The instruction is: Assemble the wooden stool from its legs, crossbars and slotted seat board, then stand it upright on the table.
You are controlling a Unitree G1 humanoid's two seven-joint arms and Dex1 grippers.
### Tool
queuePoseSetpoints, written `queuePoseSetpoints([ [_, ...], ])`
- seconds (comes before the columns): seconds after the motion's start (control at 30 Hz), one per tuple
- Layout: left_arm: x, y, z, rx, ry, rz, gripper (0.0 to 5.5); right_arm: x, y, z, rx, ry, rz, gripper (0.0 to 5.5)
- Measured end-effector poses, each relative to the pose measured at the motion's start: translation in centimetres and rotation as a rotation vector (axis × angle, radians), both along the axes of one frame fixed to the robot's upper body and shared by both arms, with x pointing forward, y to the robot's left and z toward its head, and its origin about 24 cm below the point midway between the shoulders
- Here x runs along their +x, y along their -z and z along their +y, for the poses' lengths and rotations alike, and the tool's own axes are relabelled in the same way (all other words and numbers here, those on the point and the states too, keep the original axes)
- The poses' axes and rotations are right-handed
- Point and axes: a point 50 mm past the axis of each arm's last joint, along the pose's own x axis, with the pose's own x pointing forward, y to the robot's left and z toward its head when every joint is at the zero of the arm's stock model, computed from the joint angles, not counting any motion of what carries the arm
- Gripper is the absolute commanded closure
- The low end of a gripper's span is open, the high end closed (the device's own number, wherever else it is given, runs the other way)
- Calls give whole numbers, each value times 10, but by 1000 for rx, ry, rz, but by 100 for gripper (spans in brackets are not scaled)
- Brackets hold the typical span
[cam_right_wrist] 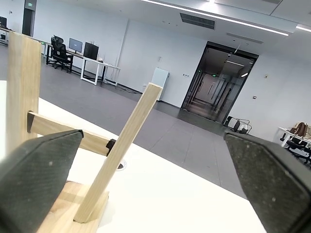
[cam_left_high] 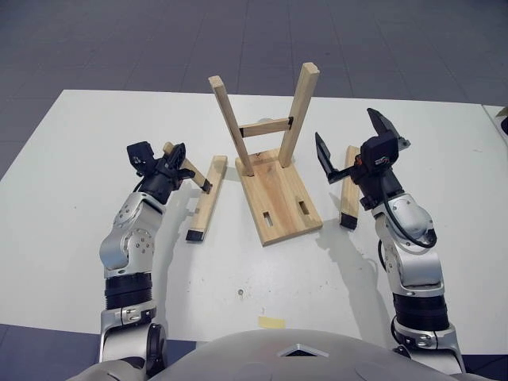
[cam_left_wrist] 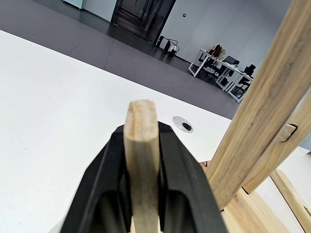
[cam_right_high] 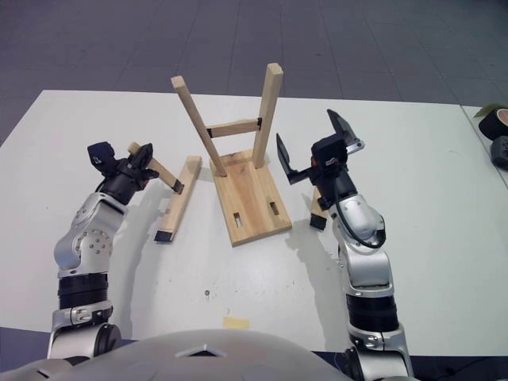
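Half-built: the pale slotted wooden seat board (cam_left_high: 279, 202) lies flat mid-table with one leg pair (cam_left_high: 295, 111) standing in it. The left gripper (cam_left_high: 168, 168) clamps a light-wood crossbar, its end at a loose leg beside the board. The right gripper (cam_left_high: 351, 147) is wide open and empty. Next move, probably: fit the crossbar into the loose leg.

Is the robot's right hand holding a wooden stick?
No, the right gripper is open, with nothing between its black fingers.

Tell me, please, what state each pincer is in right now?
Left pincer: shut on a wooden crossbar.
Right pincer: open, holding nothing.
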Motion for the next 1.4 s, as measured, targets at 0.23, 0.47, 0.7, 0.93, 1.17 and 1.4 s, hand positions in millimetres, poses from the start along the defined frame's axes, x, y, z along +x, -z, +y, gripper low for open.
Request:
queuePoseSetpoints([
  [0.23,2,2,-6,13,11,-11,507,1,2,-2,-8,13,18,10],
  [0.47,2,-4,-9,25,29,-24,507,1,3,-1,-11,9,22,10],
  [0.7,3,-7,-12,15,53,-25,507,0,6,3,-16,-6,34,10],
  [0.93,3,2,-12,24,51,2,507,-2,8,3,-16,-6,44,10],
  [1.17,5,2,-13,63,61,-15,507,-2,9,3,-16,-7,46,10],
  [1.4,4,0,-17,208,115,-64,507,-2,8,3,-17,-9,45,10],
])
